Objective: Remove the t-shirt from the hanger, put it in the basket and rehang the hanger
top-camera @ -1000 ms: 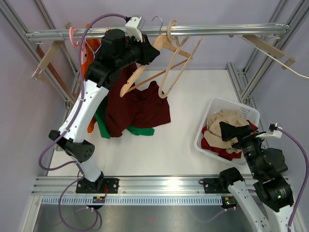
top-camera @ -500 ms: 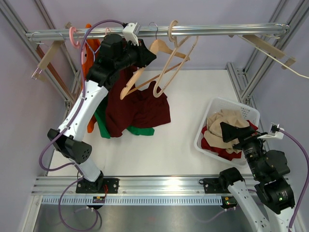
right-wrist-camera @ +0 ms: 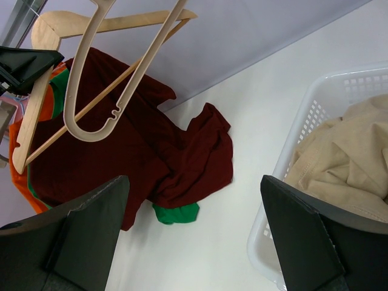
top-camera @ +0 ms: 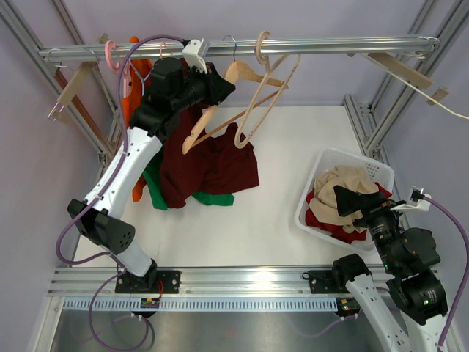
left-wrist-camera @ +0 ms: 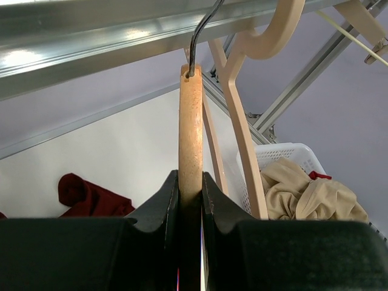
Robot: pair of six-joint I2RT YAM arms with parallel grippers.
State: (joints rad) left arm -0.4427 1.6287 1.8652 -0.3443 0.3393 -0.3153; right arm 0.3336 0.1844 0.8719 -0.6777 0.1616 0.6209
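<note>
Left gripper (left-wrist-camera: 190,182) clamps the bare pale wooden hanger (left-wrist-camera: 190,121) just under the silver metal rail (top-camera: 330,45), the dark red t-shirt (top-camera: 212,165) heaped below it, so letting go looks next, while the right gripper (top-camera: 359,199) gapes empty.

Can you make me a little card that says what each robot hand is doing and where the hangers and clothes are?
left gripper: shut on the wooden hanger, just below its hook
right gripper: open, holding nothing, by the basket
wooden hanger: hook up at the rail
pale hanger: beside it
maroon t-shirt: heaped below the hangers
basket: holds beige clothes
</note>
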